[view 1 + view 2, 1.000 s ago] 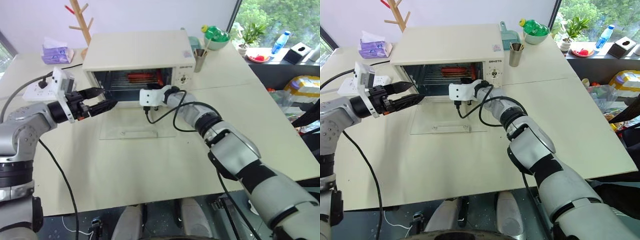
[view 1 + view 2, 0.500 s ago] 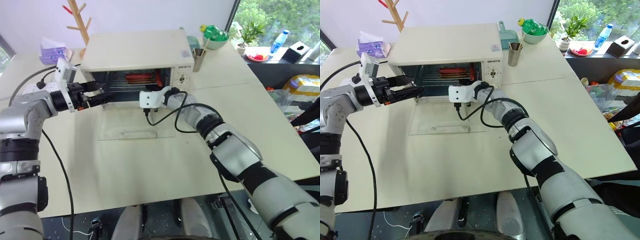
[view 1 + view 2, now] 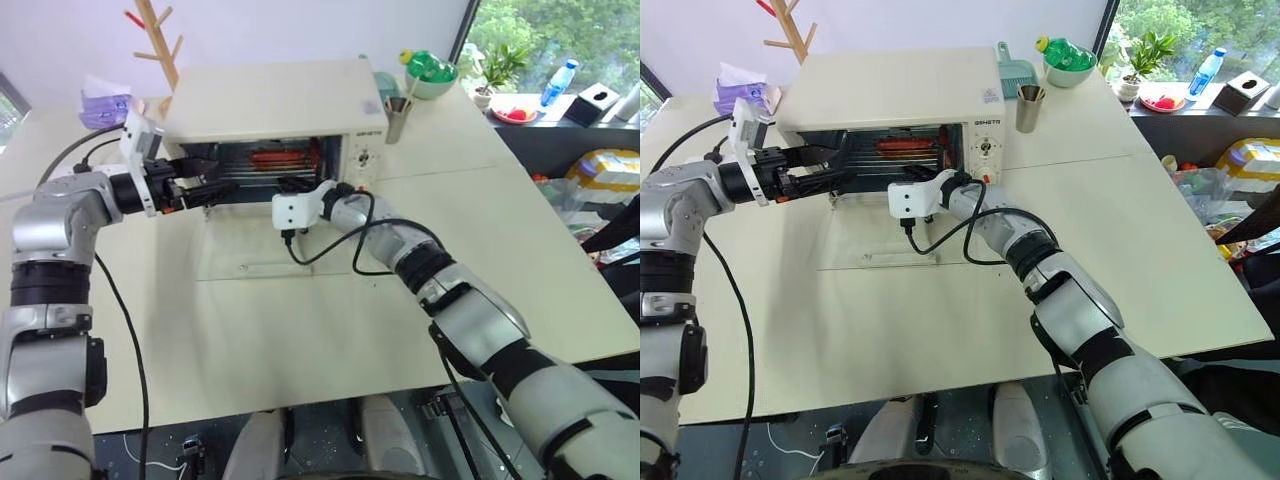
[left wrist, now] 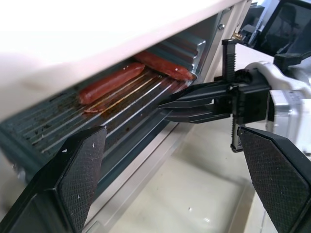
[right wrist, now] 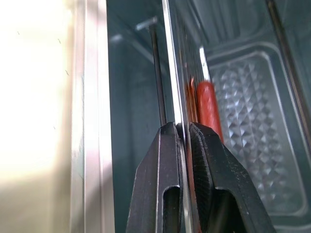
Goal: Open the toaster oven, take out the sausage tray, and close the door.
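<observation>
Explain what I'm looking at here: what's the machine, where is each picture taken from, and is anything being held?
A two-armed humanoid robot stands at a table. Two pictures come from its head, looking down; the other two from cameras on its wrists. On the table sits the toaster oven, its glass door folded down flat. The right gripper is shut on the front edge of the sausage tray, which lies inside the oven with sausages on it. The left gripper is open at the oven's mouth, holding nothing. Behind are a tissue pack, a metal cup and a green bowl.
</observation>
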`<state>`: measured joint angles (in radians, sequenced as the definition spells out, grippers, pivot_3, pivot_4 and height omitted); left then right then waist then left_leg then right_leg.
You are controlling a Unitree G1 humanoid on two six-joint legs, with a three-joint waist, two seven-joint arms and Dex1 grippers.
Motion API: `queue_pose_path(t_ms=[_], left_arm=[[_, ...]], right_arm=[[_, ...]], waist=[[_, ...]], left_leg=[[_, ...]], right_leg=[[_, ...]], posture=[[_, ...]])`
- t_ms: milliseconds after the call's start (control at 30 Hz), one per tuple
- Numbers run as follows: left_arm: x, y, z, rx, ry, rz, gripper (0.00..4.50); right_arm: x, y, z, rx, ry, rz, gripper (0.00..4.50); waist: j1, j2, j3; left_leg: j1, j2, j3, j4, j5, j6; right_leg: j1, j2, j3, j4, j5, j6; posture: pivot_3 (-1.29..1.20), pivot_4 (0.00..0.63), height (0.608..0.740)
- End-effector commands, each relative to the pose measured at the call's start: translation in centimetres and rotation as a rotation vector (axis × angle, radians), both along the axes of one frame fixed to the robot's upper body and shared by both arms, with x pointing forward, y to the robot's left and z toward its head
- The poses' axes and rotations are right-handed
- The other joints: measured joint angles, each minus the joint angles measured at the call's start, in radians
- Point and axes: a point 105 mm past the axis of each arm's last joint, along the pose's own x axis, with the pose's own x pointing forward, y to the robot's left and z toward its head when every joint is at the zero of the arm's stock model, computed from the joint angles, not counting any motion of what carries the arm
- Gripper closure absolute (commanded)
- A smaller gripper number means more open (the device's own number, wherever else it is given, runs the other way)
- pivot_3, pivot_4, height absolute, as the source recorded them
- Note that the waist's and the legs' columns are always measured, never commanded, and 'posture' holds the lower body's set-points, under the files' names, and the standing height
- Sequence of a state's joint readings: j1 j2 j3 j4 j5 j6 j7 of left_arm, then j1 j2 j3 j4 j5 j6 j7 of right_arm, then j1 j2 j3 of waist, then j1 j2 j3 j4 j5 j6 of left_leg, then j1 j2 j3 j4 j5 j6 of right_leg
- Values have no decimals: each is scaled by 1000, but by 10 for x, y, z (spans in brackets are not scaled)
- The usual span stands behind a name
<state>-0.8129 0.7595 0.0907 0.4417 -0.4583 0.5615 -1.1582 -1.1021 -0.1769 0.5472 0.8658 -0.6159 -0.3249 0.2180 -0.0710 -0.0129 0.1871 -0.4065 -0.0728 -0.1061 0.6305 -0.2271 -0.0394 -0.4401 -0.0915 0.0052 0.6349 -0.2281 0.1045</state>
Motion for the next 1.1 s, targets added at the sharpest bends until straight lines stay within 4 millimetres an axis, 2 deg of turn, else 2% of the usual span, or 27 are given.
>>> queue_pose_path(t_ms=[33,67,167,300,533,1000,1100], left_arm=[[-1,-1,13,5,-50,-12,0],[-1,-1,13,5,-51,-12,0],[0,-1,14,4,-52,-10,0],[-1,0,15,5,-56,-7,0],[-2,0,16,4,-60,-4,0],[0,-2,17,3,-64,-9,0],[0,-2,18,2,-66,-7,0]], right_arm=[[-2,8,17,41,-28,13,4111],[-1,8,16,40,-22,7,4111],[3,8,17,45,-19,-11,3209],[6,9,15,9,-40,-20,1251],[8,13,11,-8,-36,-22,1251],[20,13,17,-40,-76,-87,1251],[20,12,15,-45,-75,-89,2124]], waist=[[0,0,0],[0,0,0],[0,0,0],[0,0,0],[0,0,0],[0,0,0],[-1,0,0]], left_leg=[[0,0,0,0,0,0],[0,0,0,0,0,0],[0,0,0,0,0,0],[0,0,0,0,0,0],[0,0,0,0,0,0],[0,0,0,0,0,0],[0,0,0,0,0,0]], right_leg=[[0,0,0,0,0,0],[0,0,0,1,0,0],[0,0,0,1,0,0],[0,0,0,1,0,0],[0,0,0,1,0,0],[-1,0,1,1,0,0],[-1,0,1,2,0,0]], posture=[[0,150,740],[0,150,740],[0,150,740],[0,150,740],[0,150,740],[0,150,740],[0,150,740]])
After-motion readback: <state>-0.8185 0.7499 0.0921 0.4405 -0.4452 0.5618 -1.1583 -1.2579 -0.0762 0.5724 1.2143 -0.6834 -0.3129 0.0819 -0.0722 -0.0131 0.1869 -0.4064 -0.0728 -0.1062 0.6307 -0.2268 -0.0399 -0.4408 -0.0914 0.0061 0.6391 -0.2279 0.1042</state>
